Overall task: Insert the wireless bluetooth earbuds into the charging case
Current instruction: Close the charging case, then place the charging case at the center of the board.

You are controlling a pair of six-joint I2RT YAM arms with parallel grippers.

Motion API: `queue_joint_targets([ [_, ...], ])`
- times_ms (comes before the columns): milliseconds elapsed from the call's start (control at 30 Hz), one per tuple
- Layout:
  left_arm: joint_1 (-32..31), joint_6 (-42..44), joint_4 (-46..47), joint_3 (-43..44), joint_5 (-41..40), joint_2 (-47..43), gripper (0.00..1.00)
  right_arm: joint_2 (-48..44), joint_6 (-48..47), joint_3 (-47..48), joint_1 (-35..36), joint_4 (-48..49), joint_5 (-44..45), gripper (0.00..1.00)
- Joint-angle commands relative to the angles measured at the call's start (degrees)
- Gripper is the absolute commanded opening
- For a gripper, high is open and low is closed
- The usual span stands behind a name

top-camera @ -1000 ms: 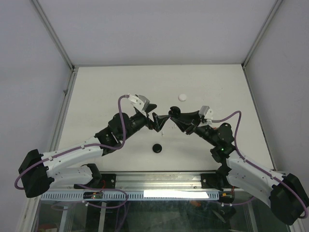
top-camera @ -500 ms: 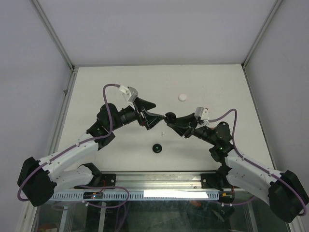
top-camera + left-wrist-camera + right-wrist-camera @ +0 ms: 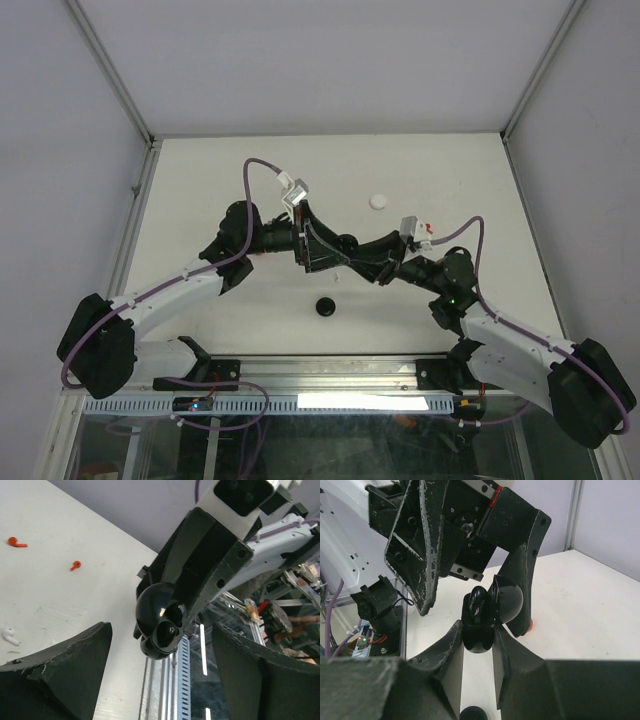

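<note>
The black charging case [image 3: 479, 617] hangs above the table with its lid [image 3: 509, 601] swung open; my right gripper [image 3: 479, 631] is shut on its body. In the left wrist view the charging case [image 3: 160, 622] shows its hollow sockets, facing my left gripper [image 3: 161, 645], which is open with a finger on either side of the case and touches nothing. In the top view both grippers meet at mid-table, left gripper [image 3: 320, 257], right gripper [image 3: 350, 250]. Two red earbuds [image 3: 16, 542] [image 3: 75, 565] and a white earbud [image 3: 10, 636] lie on the table.
A black round disc [image 3: 324, 306] lies near the front, below the grippers, and a white round disc [image 3: 378, 201] lies farther back. A red round disc peeks from behind a left finger. Grey walls enclose the white table [image 3: 200, 190].
My left arm has swung right and its open gripper now straddles the case. The right gripper kept its hold and shifted slightly.
</note>
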Motion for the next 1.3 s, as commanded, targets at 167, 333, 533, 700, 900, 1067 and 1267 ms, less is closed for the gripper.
queue_joint_targets([
  [167, 0.42, -6.23, 14.56, 1.81, 9.73, 0.53, 0.77, 2.17, 4.12, 3.17, -0.30, 5.64, -3.18, 0.00],
  [333, 0.48, -6.15, 16.82, 1.50, 10.56, -0.12, 0.75, 2.72, 4.98, 3.03, -0.34, 4.46, -4.41, 0.00],
  [533, 0.64, -4.26, 17.29, 1.32, 10.81, -1.09, 0.74, 2.66, 5.22, 2.63, -0.43, 1.09, -6.04, 0.00],
  [700, 1.37, -1.01, 10.91, 1.80, 7.73, -2.20, 0.77, 1.24, 5.53, 1.49, -0.83, -2.49, -5.88, 0.00],
  [900, 2.35, 10.34, -10.74, 3.48, -11.77, -7.94, 0.87, -1.73, 3.36, 3.19, -2.06, -18.13, -1.30, 0.00],
  [1067, 2.45, 18.65, -26.72, 6.25, -31.49, -12.80, 0.94, -2.66, 3.67, 4.32, -3.45, -30.40, 1.73, 0.00],
  [1267, 2.61, 27.06, -39.42, 10.59, -47.38, -14.80, 0.99, -1.39, 5.08, 5.75, -4.26, -42.41, 5.68, 0.00],
])
